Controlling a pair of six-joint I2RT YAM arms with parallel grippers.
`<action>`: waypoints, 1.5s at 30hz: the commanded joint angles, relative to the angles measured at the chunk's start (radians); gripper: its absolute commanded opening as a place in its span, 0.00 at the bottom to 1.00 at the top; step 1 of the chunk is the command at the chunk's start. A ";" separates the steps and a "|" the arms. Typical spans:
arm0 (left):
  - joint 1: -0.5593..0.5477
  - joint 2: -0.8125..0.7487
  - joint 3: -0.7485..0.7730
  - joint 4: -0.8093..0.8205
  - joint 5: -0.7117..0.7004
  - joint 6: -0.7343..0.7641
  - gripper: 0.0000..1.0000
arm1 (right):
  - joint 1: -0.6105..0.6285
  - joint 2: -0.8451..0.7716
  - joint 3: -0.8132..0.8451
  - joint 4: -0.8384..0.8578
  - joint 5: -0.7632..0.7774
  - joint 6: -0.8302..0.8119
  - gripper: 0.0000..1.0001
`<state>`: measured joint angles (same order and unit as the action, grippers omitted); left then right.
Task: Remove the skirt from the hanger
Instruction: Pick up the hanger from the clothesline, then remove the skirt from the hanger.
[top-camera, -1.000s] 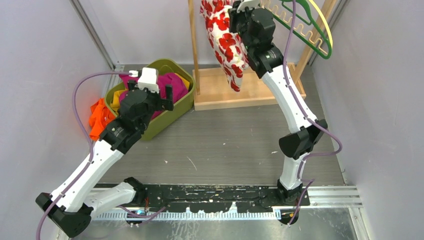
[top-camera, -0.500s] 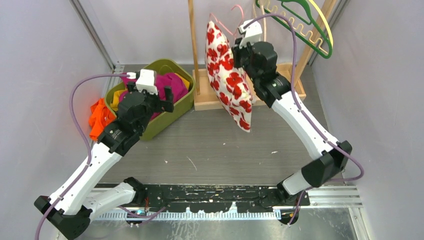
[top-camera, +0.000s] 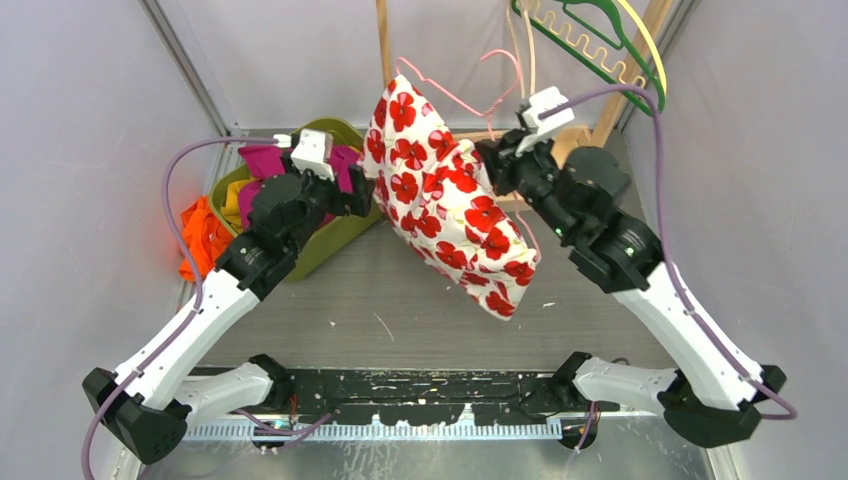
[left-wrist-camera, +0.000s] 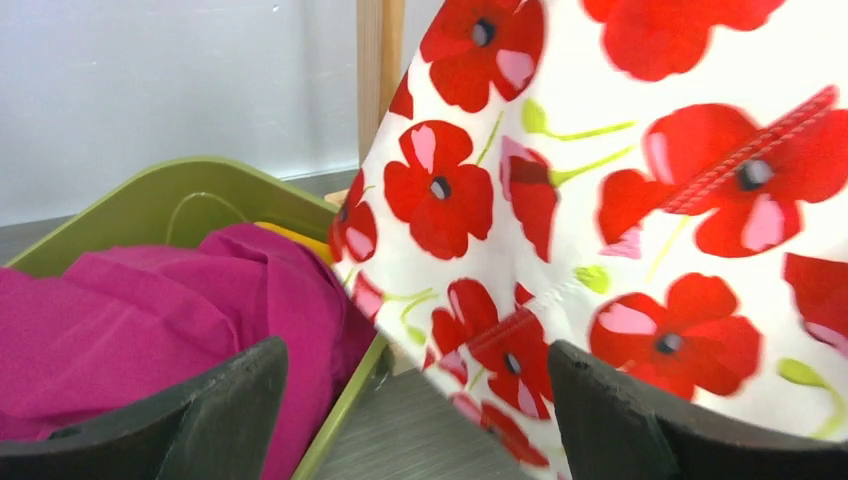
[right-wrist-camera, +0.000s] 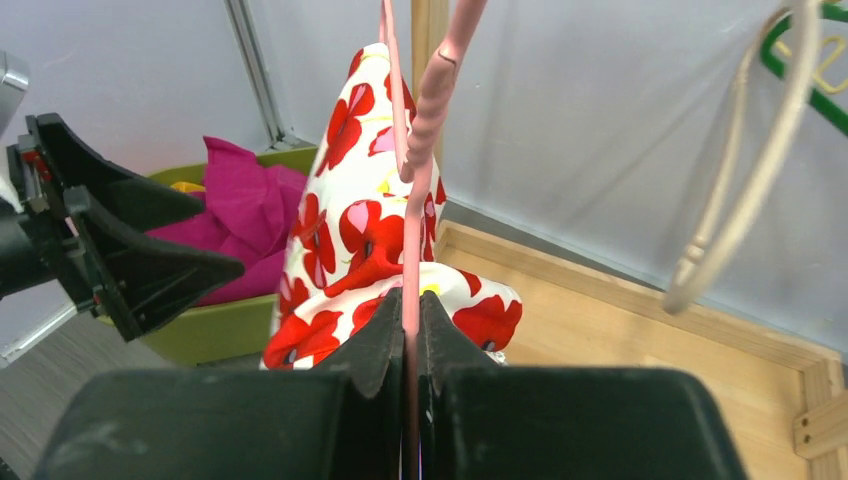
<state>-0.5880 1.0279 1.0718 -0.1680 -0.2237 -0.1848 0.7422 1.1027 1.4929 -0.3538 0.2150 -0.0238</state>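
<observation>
My right gripper (right-wrist-camera: 410, 328), clamped on the hanger (right-wrist-camera: 412, 240), has swung the skirt (top-camera: 445, 215) off the rack (top-camera: 383, 40), out over the table beside the back-left bin (left-wrist-camera: 130, 208); my left gripper (left-wrist-camera: 415, 410) gapes empty at its hem, ready to pull

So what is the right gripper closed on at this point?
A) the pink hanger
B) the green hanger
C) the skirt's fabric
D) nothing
A: in the right wrist view the right gripper is shut on the thin wire of the pink hanger, with the poppy-print skirt hanging beyond it.
</observation>
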 joint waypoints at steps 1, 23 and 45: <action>0.001 -0.019 0.007 0.232 0.021 -0.016 0.99 | -0.001 -0.074 -0.013 -0.001 0.020 0.011 0.01; 0.083 0.140 0.064 0.543 0.290 -0.250 0.99 | -0.001 -0.123 0.051 -0.097 -0.132 0.061 0.01; 0.140 0.353 0.118 0.798 0.600 -0.487 1.00 | 0.000 -0.143 0.107 -0.152 -0.135 0.082 0.01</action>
<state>-0.4511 1.3552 1.1286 0.4606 0.2371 -0.5854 0.7422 0.9749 1.5459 -0.5716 0.0925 0.0410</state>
